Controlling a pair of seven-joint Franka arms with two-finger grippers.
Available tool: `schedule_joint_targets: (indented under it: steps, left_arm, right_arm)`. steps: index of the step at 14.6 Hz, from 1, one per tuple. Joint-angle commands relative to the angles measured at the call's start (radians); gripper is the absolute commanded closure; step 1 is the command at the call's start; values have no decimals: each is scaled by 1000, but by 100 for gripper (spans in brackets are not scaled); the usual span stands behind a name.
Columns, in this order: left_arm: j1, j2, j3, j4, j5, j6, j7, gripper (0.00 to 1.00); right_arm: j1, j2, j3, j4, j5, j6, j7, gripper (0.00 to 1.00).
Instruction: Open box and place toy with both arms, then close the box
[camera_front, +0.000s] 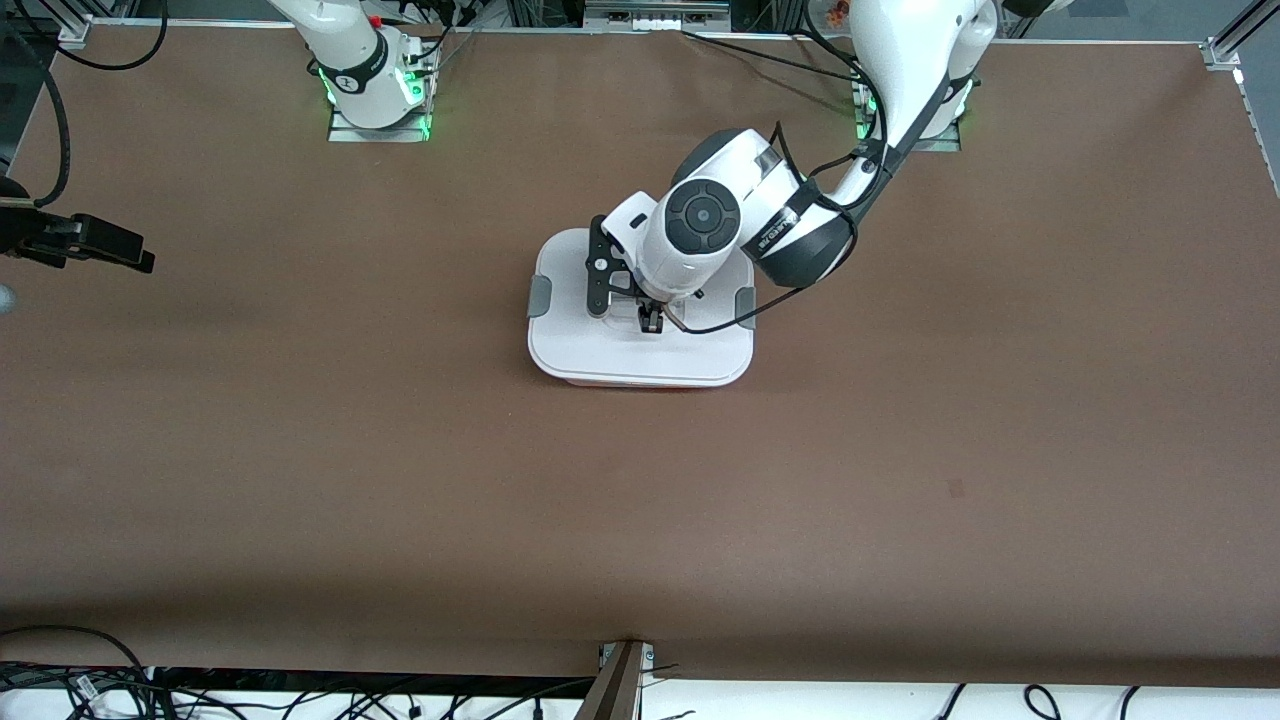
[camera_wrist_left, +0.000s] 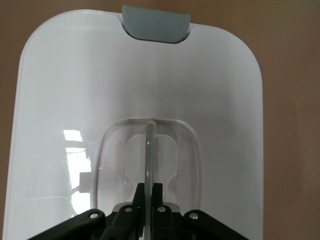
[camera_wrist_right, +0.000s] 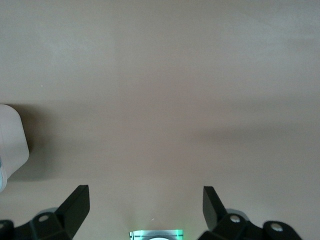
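The box (camera_front: 640, 350) stands in the middle of the table with its flat white lid (camera_wrist_left: 225, 100) on. Its grey side clips (camera_front: 539, 296) sit at both ends. My left gripper (camera_front: 650, 320) is down on the lid, shut on the upright clear handle (camera_wrist_left: 150, 145); its own view shows the gripper (camera_wrist_left: 151, 187) pinching the handle's thin edge. My right gripper (camera_wrist_right: 146, 197) is open and empty, held high over bare table at the right arm's end (camera_front: 130, 255), moving. A corner of the box shows in the right wrist view (camera_wrist_right: 11, 140). The toy is out of view.
The brown table (camera_front: 900, 500) spreads around the box. Cables lie along the edge nearest the front camera (camera_front: 300, 700). The arm bases with green lights (camera_front: 380, 110) stand along the farthest edge.
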Motion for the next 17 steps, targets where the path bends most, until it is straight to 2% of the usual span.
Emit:
schedule_joint_targets:
  steps: [1, 4, 7, 17]
  left_arm:
    - [-6, -14, 2, -17, 14, -16, 13, 100]
    - [-6, -21, 2, -16, 14, -32, 13, 100]
    - [-28, -23, 4, -8, 37, -38, -1, 100]
    - [-19, -20, 4, -19, 68, -50, -1, 100]
  right_arm:
    - [69, -60, -66, -72, 12, -2, -9, 0]
    - [89, -61, -73, -75, 5, -4, -27, 0]
    - [147, -61, -128, -75, 5, -9, -78, 0]
    - [149, -27, -125, -58, 12, -2, -79, 0]
